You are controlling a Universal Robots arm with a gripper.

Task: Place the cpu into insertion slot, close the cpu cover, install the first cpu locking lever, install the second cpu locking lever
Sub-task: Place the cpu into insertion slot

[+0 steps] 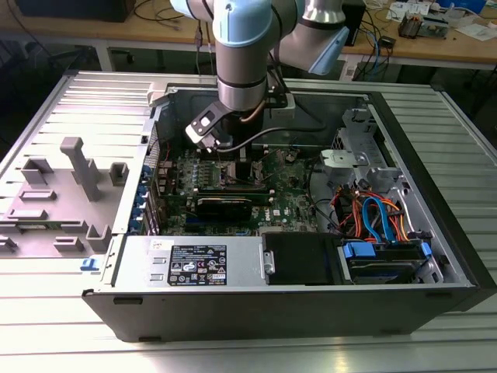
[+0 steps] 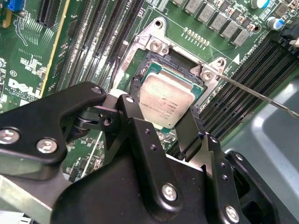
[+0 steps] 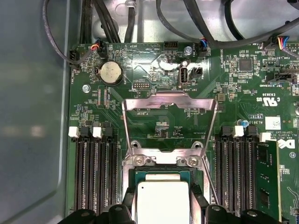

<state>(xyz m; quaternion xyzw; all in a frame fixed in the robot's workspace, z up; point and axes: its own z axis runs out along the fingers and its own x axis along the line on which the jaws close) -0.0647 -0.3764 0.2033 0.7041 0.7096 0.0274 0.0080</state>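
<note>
The arm's gripper [image 2: 159,111] is reaching down into the open black computer case [image 1: 295,315], which is lying on the ribbed metal surface [image 1: 54,342]. Its black fingers [image 2: 135,123] are straddling the small flat square cpu with the silvery-grey metal top [image 2: 166,98] and appear to be pinching it by two opposite edges, which is keeping the chip level and squared to the opening. The cpu is sitting in, or just above, the square insertion slot with the metal rim [image 2: 156,63] on the green circuit board [image 2: 18,56]; whether it is fully seated I cannot tell. The thin silver-grey cpu cover frame [image 3: 170,96] is standing swung open beyond the slot, leaving the way down free. A thin wire locking lever [image 2: 254,94] is sticking out to one side, unlatched. Long black memory slots [image 3: 93,172] are flanking the socket closely, giving the fingers little room, and dark cables [image 3: 100,18] are running past the board's edge.
</note>
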